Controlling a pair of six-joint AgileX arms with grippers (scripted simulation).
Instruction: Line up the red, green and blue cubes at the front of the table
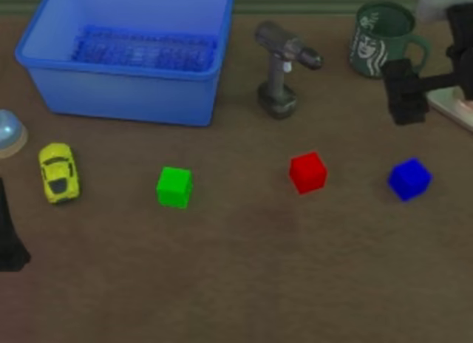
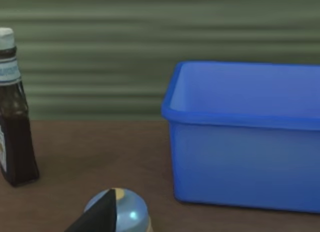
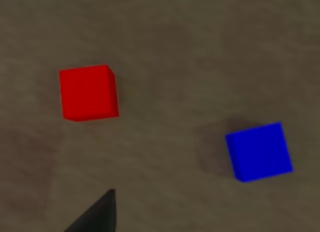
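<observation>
A wide, dark-brown counter [image 1: 244,284] with faint wood grain fills the top view. Behind it runs a grey-green wall of horizontal ribs [image 2: 100,52].

At the far left edge the left gripper [image 1: 9,243] shows only as a dark shape low on the counter; whether its jaws are wide or narrow cannot be told. Near it sits a domed silver call bell [image 1: 7,130], then a yellow toy car [image 1: 58,172]. The left wrist view also shows a brown sauce bottle [image 2: 12,117] standing upright on the counter. A large light-blue plastic bin [image 1: 122,92] stands at the back left.

The green cube [image 1: 174,186] rests in front of the bin, right of the car. A grey cordless drill [image 1: 281,66] stands at back centre. The red cube [image 1: 307,171] lies right of centre, well apart from the green one. The blue cube [image 1: 409,178] lies further right, apart from the red. A green mug [image 1: 384,40] sits at the back right.

The right gripper [image 1: 405,99] hangs beside the mug, behind the blue cube; its jaws cannot be judged.
</observation>
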